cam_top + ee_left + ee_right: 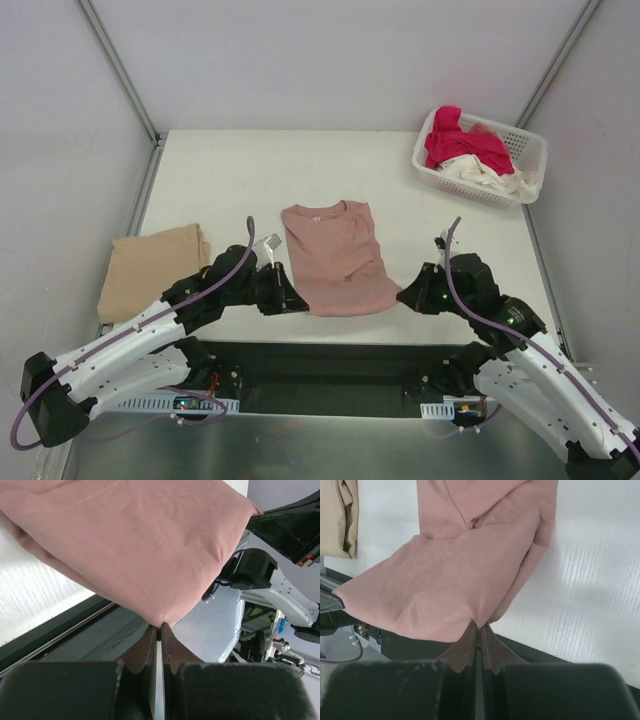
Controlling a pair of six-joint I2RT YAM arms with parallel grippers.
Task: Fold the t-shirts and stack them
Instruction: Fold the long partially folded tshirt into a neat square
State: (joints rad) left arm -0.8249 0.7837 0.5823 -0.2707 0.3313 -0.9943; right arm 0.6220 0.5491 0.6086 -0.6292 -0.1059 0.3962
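Note:
The dusty pink t-shirt (pixel 336 256) lies in the middle of the table, its sides folded in and its collar at the far end. My left gripper (pixel 297 302) is shut on its near left hem corner, seen in the left wrist view (pixel 160 625). My right gripper (pixel 402 297) is shut on its near right hem corner, seen in the right wrist view (pixel 478 625). The hem is lifted a little between them. A folded tan t-shirt (pixel 152 266) lies at the left. Magenta-red (pixel 462 145) and cream (pixel 487 177) shirts fill the basket.
The white latticed basket (pixel 528 142) stands at the far right corner. The table's near edge and a dark gap run just below both grippers. Grey walls close in the table on the left, right and back.

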